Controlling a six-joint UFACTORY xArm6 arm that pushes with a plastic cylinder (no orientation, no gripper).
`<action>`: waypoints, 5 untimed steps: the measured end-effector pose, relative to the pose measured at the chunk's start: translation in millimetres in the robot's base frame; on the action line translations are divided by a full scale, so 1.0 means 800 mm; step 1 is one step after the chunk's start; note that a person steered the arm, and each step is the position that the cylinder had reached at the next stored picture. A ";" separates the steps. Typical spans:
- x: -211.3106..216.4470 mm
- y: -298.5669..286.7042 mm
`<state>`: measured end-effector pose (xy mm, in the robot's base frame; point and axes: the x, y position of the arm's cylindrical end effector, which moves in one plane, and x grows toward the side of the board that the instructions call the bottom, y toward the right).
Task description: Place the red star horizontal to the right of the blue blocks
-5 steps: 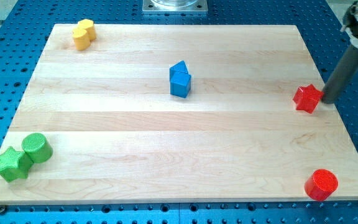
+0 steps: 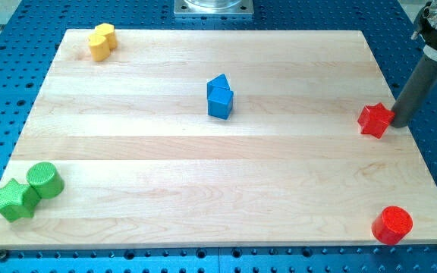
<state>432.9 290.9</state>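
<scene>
1. Red cylinder block sits at the bottom right corner of the pale wooden board
2. Red star block lies near the right edge, my tip touching its right side
3. Two blue blocks, touching, stand well left of the star, near centre

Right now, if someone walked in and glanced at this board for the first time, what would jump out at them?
Probably the dark rod slanting in from the view's top right, with my tip right against the red star at the board's right edge. Next, the two blue blocks pressed together near the middle. The corners hold the rest: a red cylinder at bottom right, a green star and green cylinder at bottom left, yellow blocks at top left.
</scene>
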 end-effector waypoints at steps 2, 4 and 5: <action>0.004 0.000; 0.047 -0.028; 0.003 -0.044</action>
<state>435.0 256.0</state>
